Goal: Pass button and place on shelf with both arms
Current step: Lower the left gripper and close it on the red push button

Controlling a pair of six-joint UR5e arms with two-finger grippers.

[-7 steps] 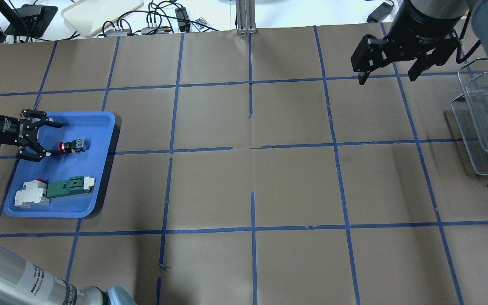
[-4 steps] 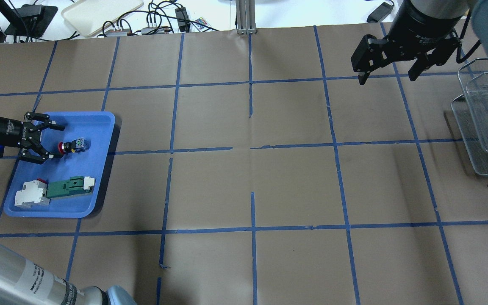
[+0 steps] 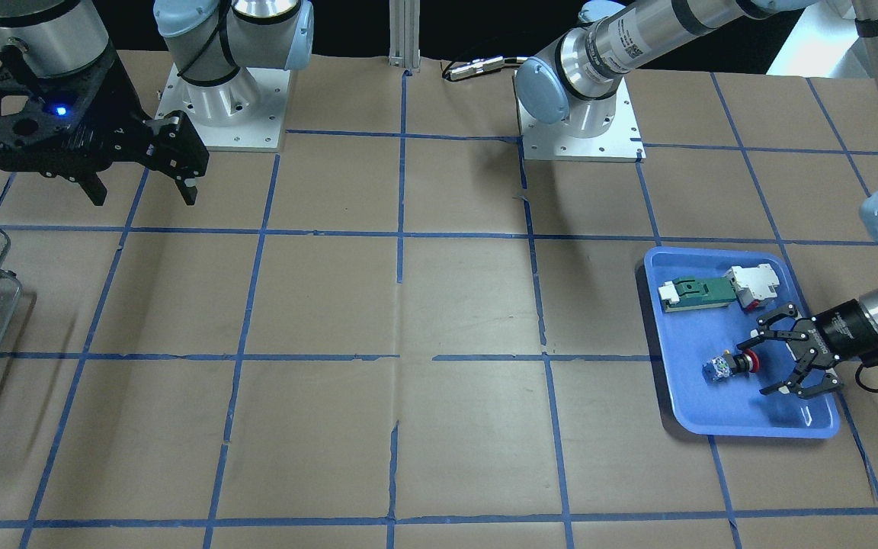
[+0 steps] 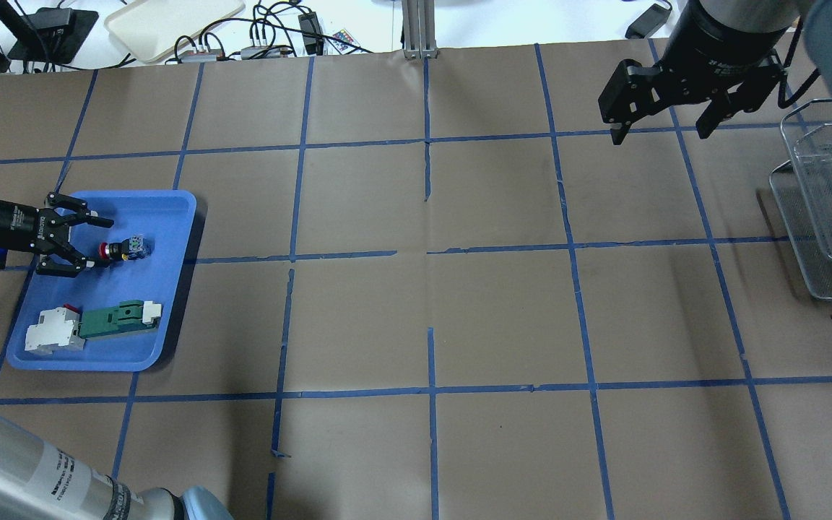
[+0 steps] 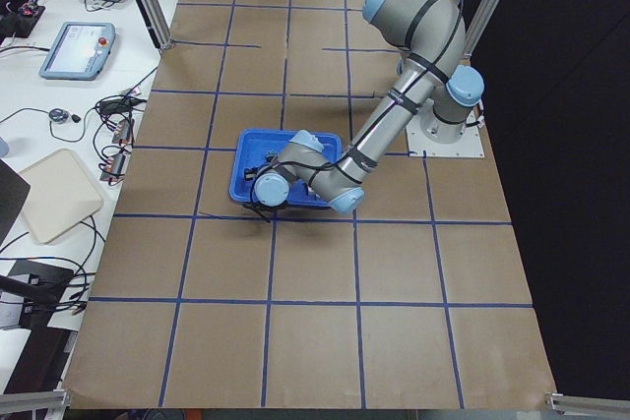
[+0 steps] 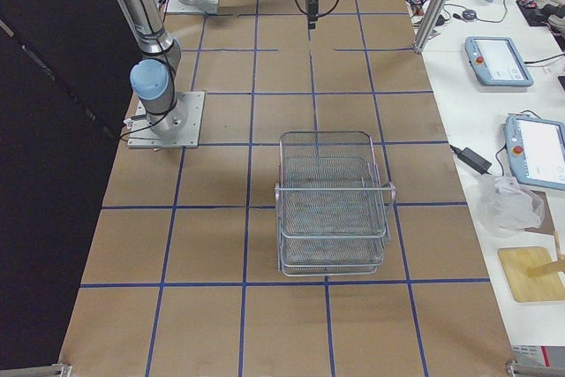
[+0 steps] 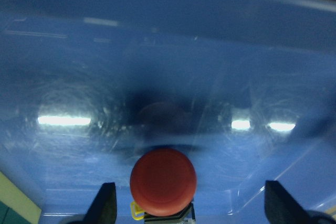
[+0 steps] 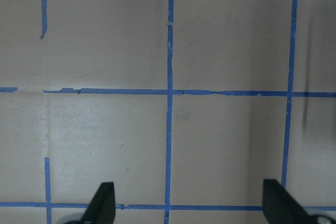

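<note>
Button point(image 4: 121, 250) lies unlifted in the blue tray point(image 4: 163, 217) at centre left, its red cap at the mouth of the wide-spread left gripper point(image 4: 97, 245). Right gripper point(image 4: 658, 134) hangs open, upper right, near the shelf point(image 4: 831, 195); grasp, handover and placing are all to come

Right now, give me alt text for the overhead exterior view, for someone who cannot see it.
The left arm's open black gripper flanks the red-capped push-button lying in a blue plastic tray at left. At right, the right arm's open gripper hangs near the silvery wire-mesh shelf.
</note>
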